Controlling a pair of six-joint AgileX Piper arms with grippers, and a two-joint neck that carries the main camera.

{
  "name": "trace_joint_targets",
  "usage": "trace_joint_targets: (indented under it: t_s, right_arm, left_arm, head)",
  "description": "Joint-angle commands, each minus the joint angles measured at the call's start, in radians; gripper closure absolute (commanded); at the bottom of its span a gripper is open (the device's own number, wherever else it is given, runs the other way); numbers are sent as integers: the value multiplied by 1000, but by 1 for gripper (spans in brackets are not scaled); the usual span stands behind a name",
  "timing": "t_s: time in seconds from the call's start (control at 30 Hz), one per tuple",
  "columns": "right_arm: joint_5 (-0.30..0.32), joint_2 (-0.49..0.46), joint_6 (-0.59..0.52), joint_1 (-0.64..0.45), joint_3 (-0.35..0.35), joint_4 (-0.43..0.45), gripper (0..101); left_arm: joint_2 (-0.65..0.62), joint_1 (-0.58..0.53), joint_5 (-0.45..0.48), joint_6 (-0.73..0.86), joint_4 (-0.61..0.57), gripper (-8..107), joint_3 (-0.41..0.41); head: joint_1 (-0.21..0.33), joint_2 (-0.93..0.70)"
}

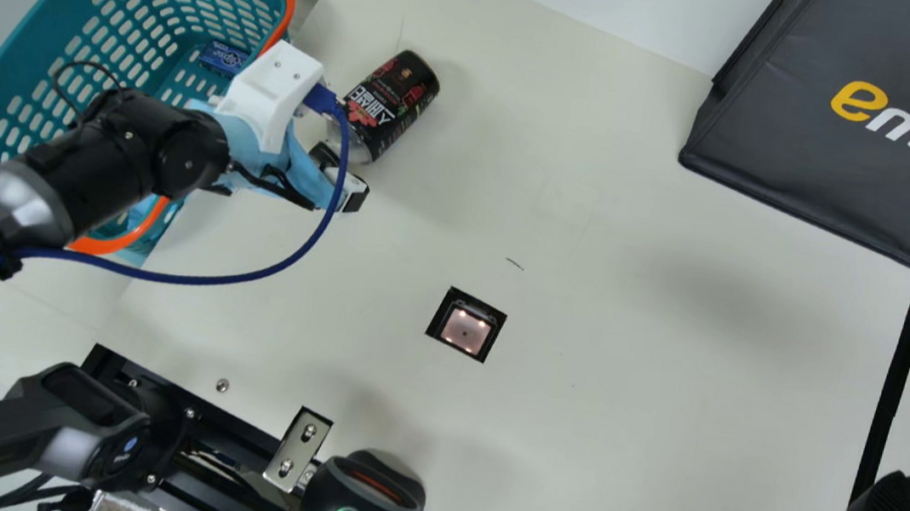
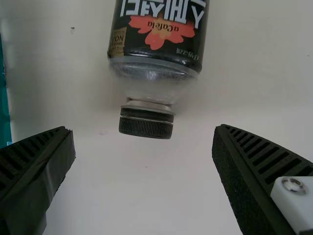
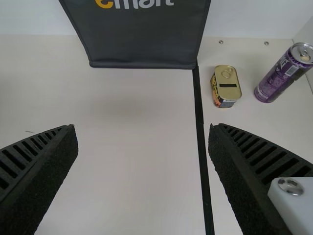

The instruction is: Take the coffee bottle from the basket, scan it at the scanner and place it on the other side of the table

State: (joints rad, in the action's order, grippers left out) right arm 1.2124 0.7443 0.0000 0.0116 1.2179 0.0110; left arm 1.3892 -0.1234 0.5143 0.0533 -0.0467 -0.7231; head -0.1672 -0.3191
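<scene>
The open black left gripper [image 2: 144,129] is facing the clear, black-labelled coffee bottle [image 1: 394,99] lying beside the teal plastic basket [image 1: 9,72] on the cream tabletop [image 1: 621,377], and is needing to straddle its body squarely before closing, the open right gripper [image 3: 143,128] hovering well apart.

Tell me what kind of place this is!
It looks like a pretend shop checkout, maybe for testing robots: there's a shopping basket, a scanner window glowing in the table, and a black shopping bag.
</scene>
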Motion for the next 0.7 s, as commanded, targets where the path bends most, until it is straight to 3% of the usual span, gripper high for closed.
trace_joint_targets:
  t_s: [0.0,0.57,0.67]
  right_arm:
    - [0,0,0,0,0,0,6]
    - [0,0,0,0,0,0,6]
    - [0,0,0,0,0,0,6]
  left_arm:
    - [10,-1,-51,-3,1,9,17]
    - [78,-18,-258,5,-7,9,95]
    - [83,-22,-268,11,-13,29,100]
  head:
    - [29,-2]
    - [29,-2]
    - [29,-2]
